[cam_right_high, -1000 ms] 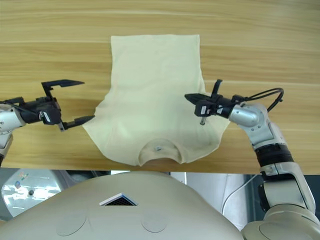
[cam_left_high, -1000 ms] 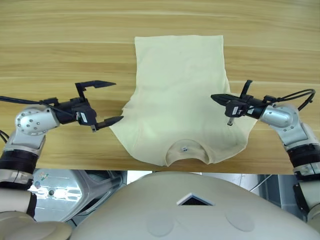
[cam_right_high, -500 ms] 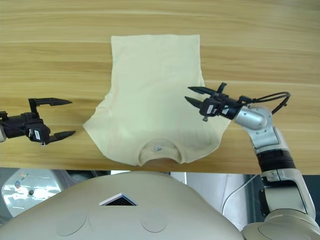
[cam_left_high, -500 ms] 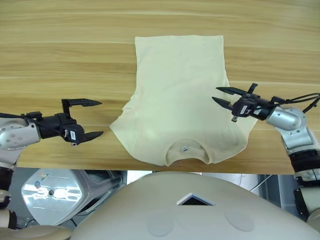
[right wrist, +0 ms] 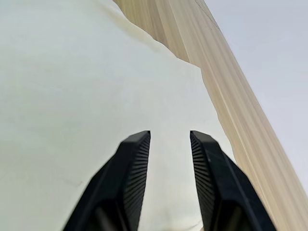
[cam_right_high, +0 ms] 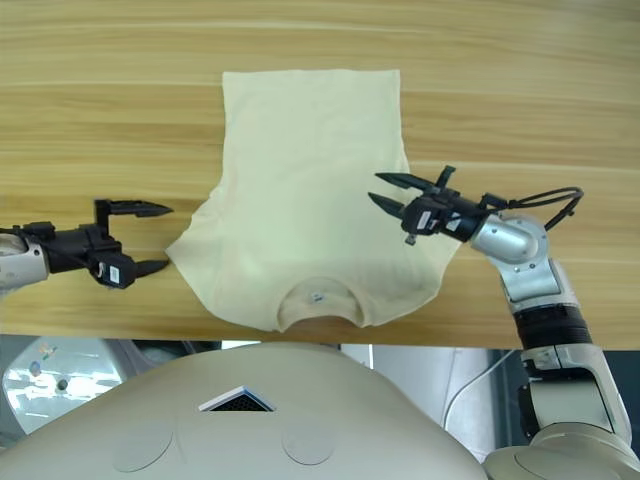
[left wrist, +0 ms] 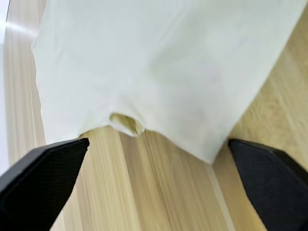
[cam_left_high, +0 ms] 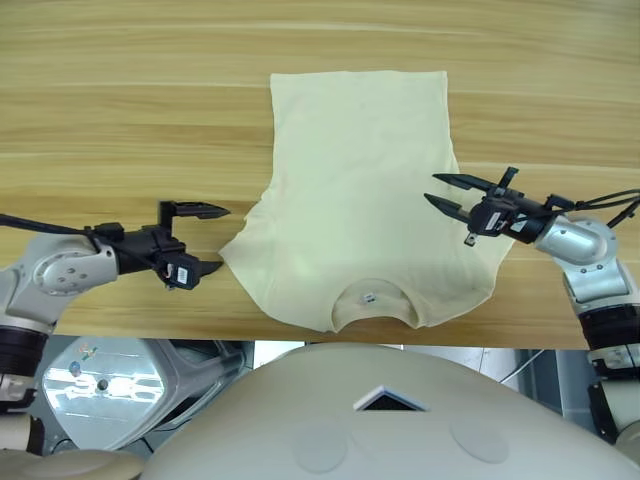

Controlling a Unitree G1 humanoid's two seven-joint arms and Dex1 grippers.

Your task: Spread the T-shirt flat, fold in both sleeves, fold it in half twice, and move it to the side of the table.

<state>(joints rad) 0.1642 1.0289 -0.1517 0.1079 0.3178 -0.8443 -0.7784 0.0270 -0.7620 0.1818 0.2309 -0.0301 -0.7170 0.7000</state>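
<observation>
The left end effector (cam_left_high: 222,238) has its two black fingers spread wide and holds nothing; it hangs over bare wood, with the rumpled shoulder edge of the pale yellow fabric T-shirt (cam_left_high: 360,170) just beyond its tips. The right end effector (cam_left_high: 432,187) is spread too, more narrowly and also empty, above the shirt's opposite shoulder area with cloth beneath and ahead of its tips. The shirt lies on the light wooden bench (cam_left_high: 130,100), collar by the robot-side edge and hem farther out.
</observation>
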